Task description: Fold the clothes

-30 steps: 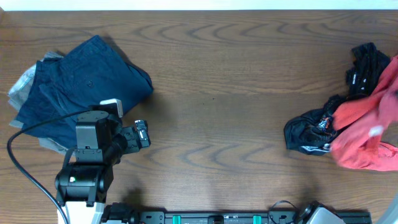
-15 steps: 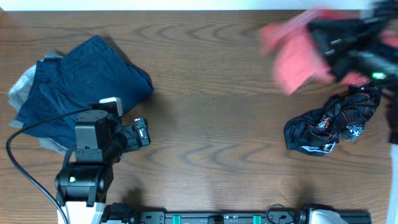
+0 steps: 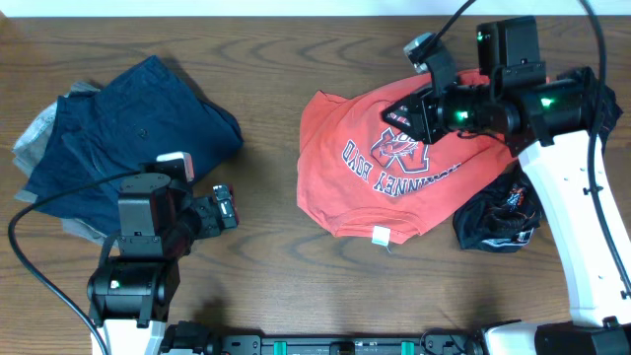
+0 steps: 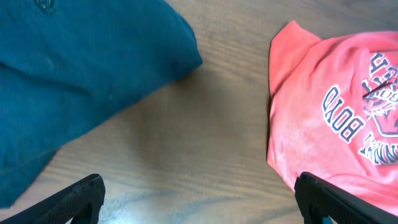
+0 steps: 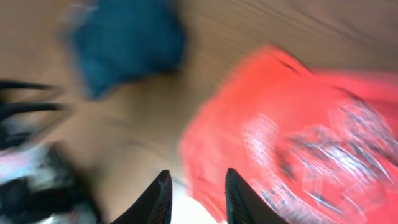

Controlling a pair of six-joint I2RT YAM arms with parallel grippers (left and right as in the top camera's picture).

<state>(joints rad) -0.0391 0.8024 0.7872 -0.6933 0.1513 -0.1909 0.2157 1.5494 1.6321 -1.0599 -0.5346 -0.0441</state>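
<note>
The wooden surface (image 3: 276,99) carries three heaps. The largest thing on it is the red T-shirt (image 3: 360,197), lying print side up right of centre. It is roughly spread but bunched, with its edges rolled under. On the far left sits a navy garment (image 3: 128,138) on top of a grey one (image 3: 35,128), well apart from the shirt. A crumpled black garment (image 3: 493,222) touches the shirt's right edge.

The right end effector (image 3: 399,113) hovers over the shirt's upper part, by the print. In the blurred wrist view its fingers (image 5: 163,199) stand narrowly apart with no cloth between them. The left end effector (image 3: 225,211) is parked beside the navy heap, spread wide and empty.

The step in hand looks like laying the shirt flat. To do it well, lift clear of the cloth without snagging it. Then take two opposite edges, one per arm, and draw them apart until the print lies smooth. Drag the shirt away from the black garment first so nothing is folded in with it. The small white tag (image 3: 380,235) marks the near edge and makes a handy grasping landmark.
</note>
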